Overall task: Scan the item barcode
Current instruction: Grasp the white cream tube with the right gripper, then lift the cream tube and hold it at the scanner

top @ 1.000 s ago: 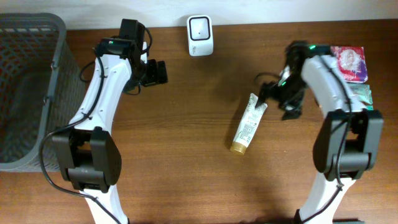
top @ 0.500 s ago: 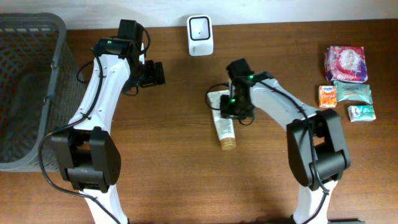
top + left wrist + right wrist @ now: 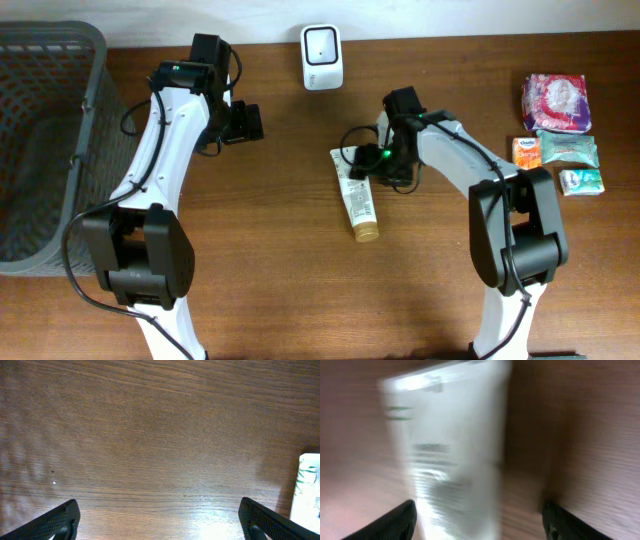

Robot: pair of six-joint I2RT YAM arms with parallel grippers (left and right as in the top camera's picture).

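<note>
right gripper [image 3: 384, 166], jaws spread and clamping nothing, hovers over the crimped end of the white tube [image 3: 358, 196] lying flat beneath it; a clean pickup likely means centring the tube between both fingers before turning its barcode toward the scanner [image 3: 322, 44] well beyond.
</note>
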